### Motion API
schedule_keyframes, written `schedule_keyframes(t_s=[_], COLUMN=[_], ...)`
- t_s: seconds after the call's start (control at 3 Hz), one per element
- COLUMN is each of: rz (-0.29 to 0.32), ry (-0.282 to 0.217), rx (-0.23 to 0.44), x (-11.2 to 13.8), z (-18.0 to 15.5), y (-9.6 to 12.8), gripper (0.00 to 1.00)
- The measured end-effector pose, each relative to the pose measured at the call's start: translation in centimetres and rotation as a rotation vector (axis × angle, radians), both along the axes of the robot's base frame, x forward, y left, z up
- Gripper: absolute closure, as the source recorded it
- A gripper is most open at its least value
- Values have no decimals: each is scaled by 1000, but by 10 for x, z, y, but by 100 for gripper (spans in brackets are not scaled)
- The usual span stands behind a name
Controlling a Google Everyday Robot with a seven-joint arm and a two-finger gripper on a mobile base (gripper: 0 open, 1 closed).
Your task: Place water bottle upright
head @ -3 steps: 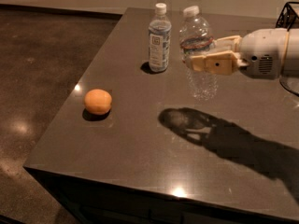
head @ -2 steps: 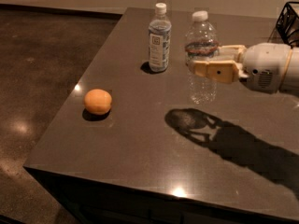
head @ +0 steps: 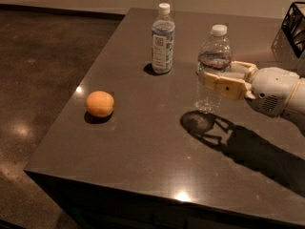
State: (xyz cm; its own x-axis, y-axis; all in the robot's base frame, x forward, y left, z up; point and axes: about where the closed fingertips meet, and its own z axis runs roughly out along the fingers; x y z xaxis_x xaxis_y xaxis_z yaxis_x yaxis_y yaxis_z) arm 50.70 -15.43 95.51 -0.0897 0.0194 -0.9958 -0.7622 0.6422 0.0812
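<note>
Water bottle (head: pixel 213 68), clear ribbed plastic with a white cap (head: pixel 218 30), stands upright toward the right side of a dark grey table (head: pixel 143 147). A narrow red-and-teal label band (head: pixel 214 59) circles its middle. The gripper (head: pixel 217 74) reaches in from the right edge and is clamped on the bottle just below that band: one tan finger (head: pixel 224 86) presses its near side and the other (head: pixel 243 67) shows past its far side. Behind the fingers is the rounded white body of the arm (head: pixel 274 92), which runs off the right edge. The bottle's base sits very close to the tabletop (whether it actually touches the surface cannot be told from here). A dark shadow (head: pixel 205 125) of bottle and arm falls on the table just nearer than the base and stretches away to the right.

To the left and a little farther back stands a second bottle (head: pixel 162 39), smoother, also upright with a white cap, and wearing a large white-and-blue label with a square mark. The two bottles are apart, not touching.

Well to the left and nearer, an orange (head: pixel 100 103) rests alone on the table close to its left edge.

At the far right corner, part of a black wire basket (head: pixel 295 23) is visible, cut off by the edge of the view.

Left of the table lies a dark, glossy floor (head: pixel 43 80) with a few bright light reflections.
</note>
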Motion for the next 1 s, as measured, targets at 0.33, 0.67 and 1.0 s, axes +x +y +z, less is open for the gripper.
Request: schedule_keyframes(t_s=[0.33, 0.67, 1.0], rz=[9, 34, 52], ry=[-51, -98, -114], rx=[49, 72, 83], x=[1, 2, 3], z=[-7, -13, -18], y=[-5, -7, -9], gripper=[100, 100, 100])
